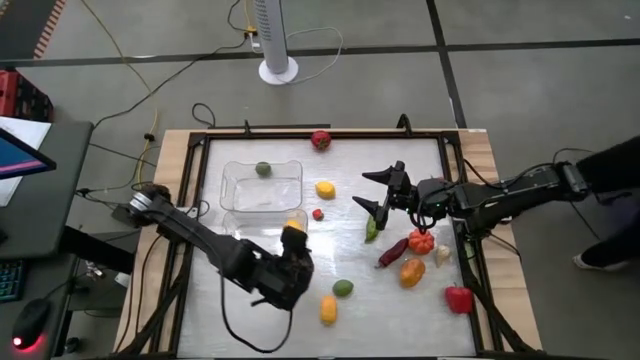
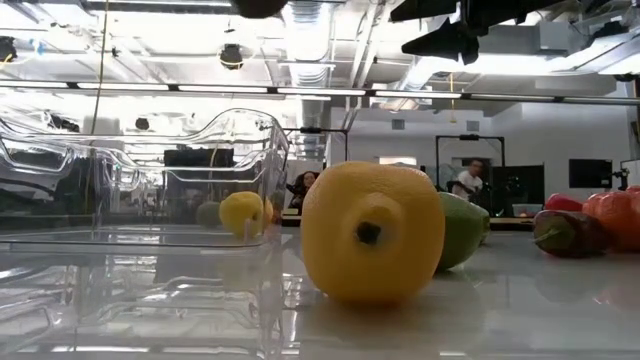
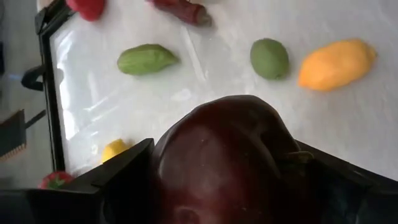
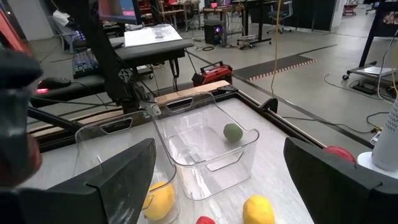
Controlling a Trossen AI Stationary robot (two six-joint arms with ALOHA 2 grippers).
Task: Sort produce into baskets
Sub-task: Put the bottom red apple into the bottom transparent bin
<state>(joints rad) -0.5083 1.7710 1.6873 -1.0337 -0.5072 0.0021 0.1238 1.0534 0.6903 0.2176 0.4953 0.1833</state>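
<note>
My left gripper (image 1: 288, 268) is at the table's near middle, just near of the trays, shut on a dark purple piece of produce (image 3: 224, 162). Two clear trays lie side by side at the left: the far one (image 1: 240, 190) holds a green piece (image 1: 263, 169), the near one (image 4: 99, 149) a yellow piece (image 1: 293, 230). My right gripper (image 1: 378, 190) hovers open and empty at the middle right, above loose produce: a green pepper (image 1: 372, 230), a dark red chili (image 1: 393, 252) and an orange pumpkin (image 1: 421, 241). My left gripper pinches the dark purple piece by its two opposite sides (image 3: 168, 168) between its two fingers (image 3: 124, 180). The rounded piece fills the gap between them and bulges out past the fingertips. It is clear of the table.
Loose on the table are a red piece (image 1: 320, 140) at the far edge, a yellow one (image 1: 325, 188), a small red one (image 1: 318, 213), a green lime (image 1: 343, 288), a yellow piece (image 1: 328, 309), an orange one (image 1: 411, 271), a whitish one (image 1: 442, 255) and a red pepper (image 1: 458, 298).
</note>
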